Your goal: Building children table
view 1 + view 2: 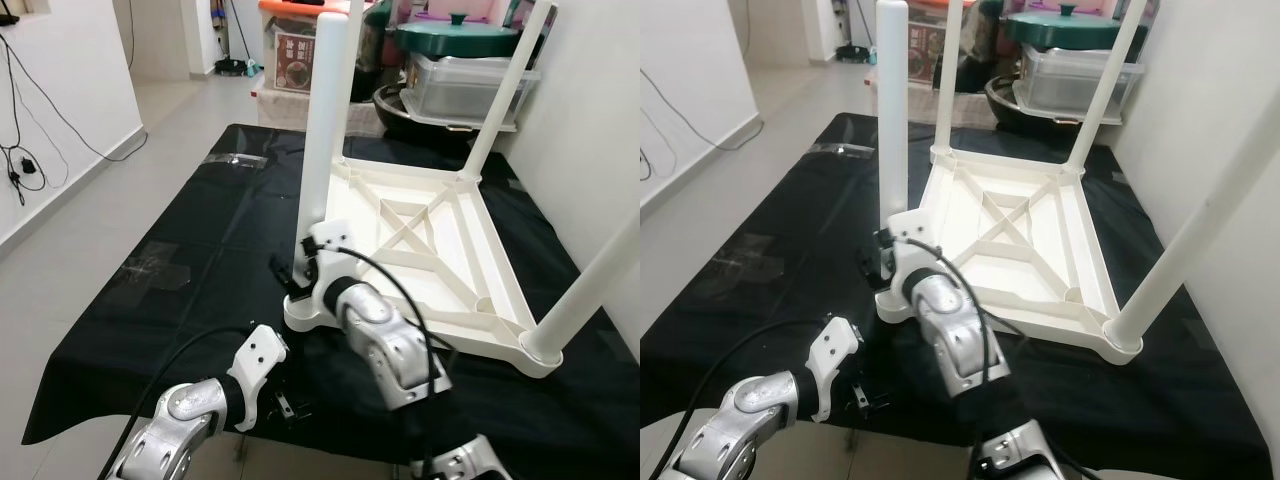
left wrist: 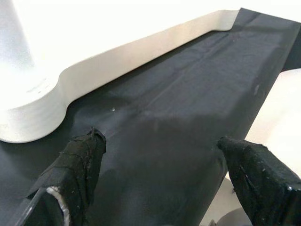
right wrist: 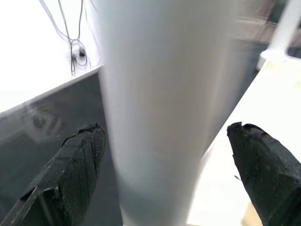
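The white children's table (image 1: pixel 430 240) lies upside down on a black sheet (image 1: pixel 180 260), with its round legs pointing up. My right gripper (image 1: pixel 296 272) is at the base of the near-left leg (image 1: pixel 322 130). It is open, with one black finger (image 3: pixel 75 165) on each side of that leg (image 3: pixel 164 94). My left gripper (image 1: pixel 285 405) hovers low over the sheet's front edge, just in front of the table's near-left corner (image 2: pixel 33 113). It is open too, with nothing between its fingers (image 2: pixel 80 160).
The near-right leg (image 1: pixel 590 290) leans out towards a white wall on the right. Behind the table are a clear plastic box (image 1: pixel 465 85), a green-lidded pot (image 1: pixel 460 35) and other stored items. Cables (image 1: pixel 25 160) hang on the left wall, above bare tiled floor.
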`<state>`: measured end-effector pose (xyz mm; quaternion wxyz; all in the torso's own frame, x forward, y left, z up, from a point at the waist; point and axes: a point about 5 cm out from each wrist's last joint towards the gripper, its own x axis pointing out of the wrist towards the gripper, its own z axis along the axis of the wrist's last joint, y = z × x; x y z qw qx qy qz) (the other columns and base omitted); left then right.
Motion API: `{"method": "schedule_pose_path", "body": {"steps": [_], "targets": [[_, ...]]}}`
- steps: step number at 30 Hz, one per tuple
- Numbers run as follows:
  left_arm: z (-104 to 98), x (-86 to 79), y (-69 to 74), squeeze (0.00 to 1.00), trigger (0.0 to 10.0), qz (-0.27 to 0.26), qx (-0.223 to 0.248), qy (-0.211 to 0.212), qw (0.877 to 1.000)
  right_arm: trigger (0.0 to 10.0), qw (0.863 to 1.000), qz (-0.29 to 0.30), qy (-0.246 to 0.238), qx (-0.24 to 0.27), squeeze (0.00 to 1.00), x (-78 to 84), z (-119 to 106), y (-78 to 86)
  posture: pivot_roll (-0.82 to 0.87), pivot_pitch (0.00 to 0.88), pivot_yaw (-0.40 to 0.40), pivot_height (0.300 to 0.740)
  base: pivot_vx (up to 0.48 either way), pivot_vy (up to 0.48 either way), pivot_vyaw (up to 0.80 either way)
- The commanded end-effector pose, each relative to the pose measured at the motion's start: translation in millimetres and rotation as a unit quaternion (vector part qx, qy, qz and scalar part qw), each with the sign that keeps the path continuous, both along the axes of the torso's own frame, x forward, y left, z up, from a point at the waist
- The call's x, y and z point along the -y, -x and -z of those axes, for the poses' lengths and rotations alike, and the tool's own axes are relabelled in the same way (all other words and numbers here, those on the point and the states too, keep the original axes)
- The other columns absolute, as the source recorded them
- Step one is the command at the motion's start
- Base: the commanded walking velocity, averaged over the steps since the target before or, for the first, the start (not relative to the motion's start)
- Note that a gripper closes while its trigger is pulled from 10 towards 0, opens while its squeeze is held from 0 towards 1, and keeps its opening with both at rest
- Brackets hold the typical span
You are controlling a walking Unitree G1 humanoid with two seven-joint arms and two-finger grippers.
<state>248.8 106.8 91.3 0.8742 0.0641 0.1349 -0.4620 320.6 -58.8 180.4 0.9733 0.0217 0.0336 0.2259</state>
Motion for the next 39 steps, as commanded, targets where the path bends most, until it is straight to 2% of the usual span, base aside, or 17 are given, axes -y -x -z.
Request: {"method": "schedule_pose_path", "body": {"steps": [1,2,5,11,12,14,16,20,22,23,24,25,28,30,33,36,39], "targets": [[2,-0.4,0.6,0.0,10.0,0.005,-0.001,-0.007,1.0,10.0,0.999,-0.008,-0.03,0.015,0.88,14.1,-10,7.7,0.07,0.0,-0.083,0.74,0.0,0.0,0.0],[2,0.1,0.2,0.0,10.0,0.007,-0.002,-0.007,1.0,10.0,0.998,-0.019,-0.049,0.031,0.88,22.6,-16,15.5,0.07,0.0,-0.081,0.74,0.0,0.0,0.0],[2,1.7,-0.6,0.0,10.0,0.014,-0.003,-0.007,1.0,10.0,0.991,-0.101,-0.058,0.067,0.6,30.3,-27,46.6,0.05,0.0,-0.062,0.74,0.0,0.0,0.0],[2,1.8,-1.3,0.0,10.0,0.021,-0.004,-0.009,1.0,10.0,0.985,-0.152,-0.015,0.078,0.58,37.6,-25,71.8,0.04,0.0,-0.051,0.74,0.0,0.0,0.0],[2,1.4,-2.1,0.0,10.0,0.021,-0.004,-0.01,1.0,10.0,0.989,-0.118,0.001,0.087,0.37,48.6,-26,68.1,0.04,0.0,-0.052,0.74,0.0,0.0,0.0],[2,1.0,-2.9,0.0,10.0,0.021,-0.003,-0.01,1.0,10.0,0.992,-0.075,0.014,0.096,0.37,59.8,-28,62.3,0.04,0.0,-0.052,0.74,0.0,0.0,0.0],[2,0.3,-3.9,0.0,10.0,0.019,-0.003,-0.01,1.0,10.0,0.993,0.002,0.031,0.114,0.0,80.5,-37,53.0,0.04,0.0,-0.054,0.74,0.0,0.0,0.0],[3,-0.1,-3.8,0.0,10.0,0.017,-0.003,-0.01,1.0,10.0,0.976,0.143,0.035,0.162,0.0,111.9,-59,38.1,0.04,0.0,-0.059,0.74,0.0,0.0,0.0],[4,0.1,-3.2,0.0,10.0,0.014,-0.003,-0.01,1.0,10.0,0.938,0.259,0.05,0.226,0.0,137.3,-83,35.8,0.04,0.0,-0.065,0.74,0.0,0.0,0.0],[4,0.1,-3.2,0.0,10.0,0.014,-0.003,-0.01,1.0,10.0,0.938,0.259,0.05,0.226,0.0,137.3,-83,35.8,0.04,0.0,-0.065,0.74,0.0,0.0,0.0],[4,0.4,-2.8,0.0,10.0,0.012,-0.003,-0.008,1.0,10.0,0.9,0.304,0.102,0.296,0.0,144.0,-100,41.9,0.05,0.0,-0.069,0.74,0.0,0.0,0.0],[4,0.4,-2.8,0.0,10.0,0.012,-0.003,-0.008,1.0,10.0,0.9,0.304,0.102,0.296,0.0,144.0,-100,41.9,0.05,0.0,-0.069,0.74,0.0,0.0,0.0],[5,-0.7,-2.8,0.0,10.0,0.006,-0.002,-0.007,1.0,10.0,0.8,0.392,0.181,0.417,0.0,147.6,-126,58.9,0.05,0.0,-0.075,0.74,0.0,0.0,0.0],[5,-1.1,-3.1,0.0,10.0,0.005,-0.002,-0.007,1.0,10.0,0.783,0.409,0.19,0.43,0.0,148.5,-128,61.3,0.05,0.0,-0.075,0.74,0.0,0.0,0.0],[5,-1.1,-3.1,0.0,10.0,0.005,-0.002,-0.007,1.0,10.0,0.783,0.409,0.19,0.43,0.0,148.5,-128,61.3,0.05,0.0,-0.075,0.74,0.0,0.0,0.0],[5,-1.9,-4.0,0.0,10.0,0.003,-0.001,-0.007,1.0,10.0,0.682,0.469,0.223,0.514,0.0,154.6,-153,77.8,0.04,0.0,-0.072,0.74,0.0,0.0,0.0],[5,0.1,-3.7,0.0,10.0,0.005,-0.002,-0.004,1.0,10.0,0.639,0.511,0.236,0.525,0.0,173.3,-164,77.4,0.04,0.0,-0.074,0.74,0.0,0.0,0.0]]}}
